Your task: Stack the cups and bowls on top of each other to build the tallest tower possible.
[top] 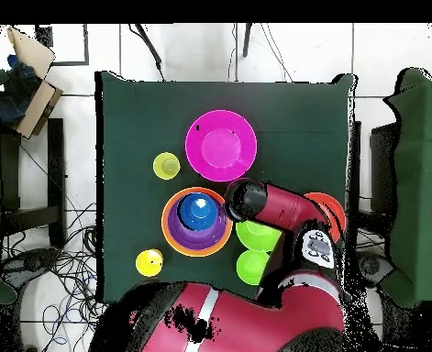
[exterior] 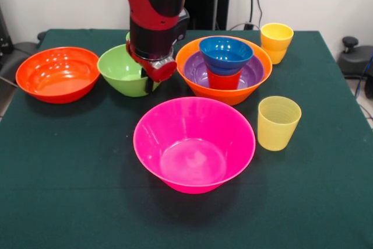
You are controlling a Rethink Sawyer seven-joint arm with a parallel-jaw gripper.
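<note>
A dark green table (exterior: pixel 70 173) holds the bowls and cups. The big pink bowl (exterior: pixel 194 144) sits near the middle. A pale yellow cup (exterior: pixel 278 122) stands just beside it. The big orange bowl (exterior: pixel 233 94) sits on the cloth with other things inside it. Another yellow cup (exterior: pixel 276 42) stands near it. A green bowl (exterior: pixel 121 71) and a red-orange bowl (exterior: pixel 57 74) sit side by side.

arm (exterior: pixel 152 10): bent down from above | claw (exterior: pixel 152 79): fingers hidden
</note>
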